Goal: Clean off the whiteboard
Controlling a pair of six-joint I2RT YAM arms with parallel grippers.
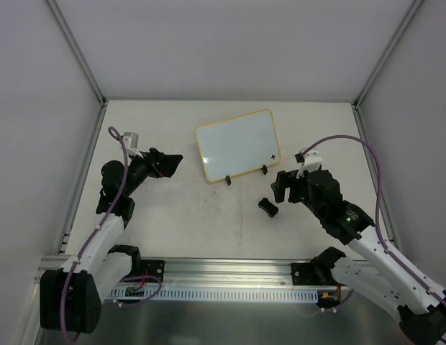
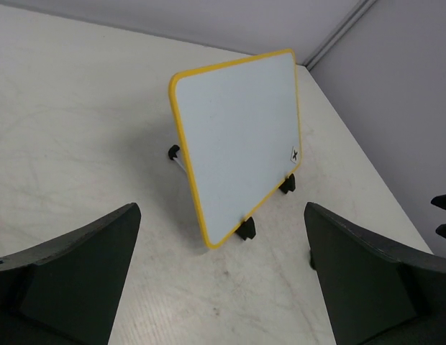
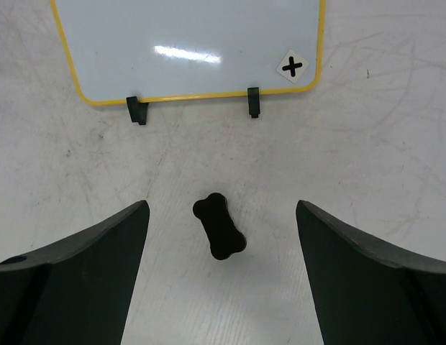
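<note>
The whiteboard [image 1: 237, 144] stands tilted on two black clip feet at the table's middle back; it has a yellow rim and a small black cross mark at one corner. It also shows in the left wrist view [image 2: 241, 140] and the right wrist view [image 3: 187, 43]. A small black bone-shaped eraser [image 1: 267, 207] lies on the table in front of it, between my right fingers in the right wrist view [image 3: 219, 227]. My right gripper [image 1: 282, 187] is open just right of the eraser. My left gripper [image 1: 173, 164] is open and empty, left of the board.
Grey walls with metal corner posts [image 1: 79, 54] enclose the table on three sides. An aluminium rail [image 1: 223, 269] runs along the near edge between the arm bases. The right gripper's fingertips show at the right edge of the left wrist view [image 2: 443, 215].
</note>
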